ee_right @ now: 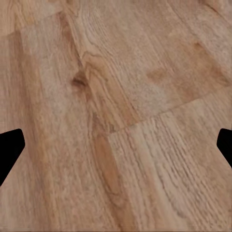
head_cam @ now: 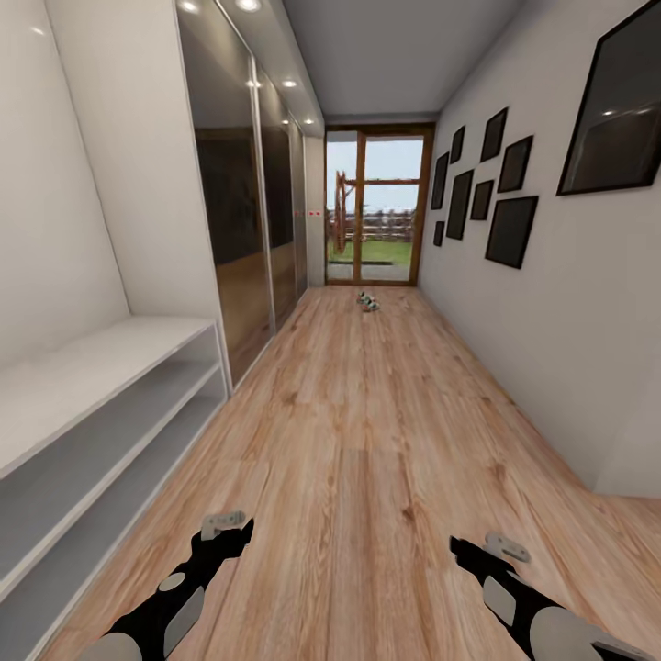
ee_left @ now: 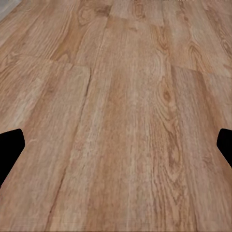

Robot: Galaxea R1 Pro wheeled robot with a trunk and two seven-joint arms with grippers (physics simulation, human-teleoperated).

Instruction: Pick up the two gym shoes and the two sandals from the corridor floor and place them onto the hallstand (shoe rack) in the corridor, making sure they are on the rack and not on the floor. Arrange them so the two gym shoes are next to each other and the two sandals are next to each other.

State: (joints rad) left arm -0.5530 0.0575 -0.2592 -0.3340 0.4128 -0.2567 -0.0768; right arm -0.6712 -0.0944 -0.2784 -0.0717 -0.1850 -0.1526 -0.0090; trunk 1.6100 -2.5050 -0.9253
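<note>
Both arms are black with glossy, faceted shells, each carrying pale grey oval pads on the forearm and a rounded light-grey segment at the lowest visible part. Left hand (head_cam: 229,537) and right hand (head_cam: 470,554) end in tapered black tips, and a small grey bracket with dark round holes sits on top of each wrist. In the wrist views the fingers (ee_left: 10,147) show as flat, featureless black wedges with blunt angled ends (ee_right: 10,147), no markings or cables visible.

Mirrored wardrobe doors (head_cam: 243,220), framed pictures (head_cam: 510,229), glass door (head_cam: 379,209)
</note>
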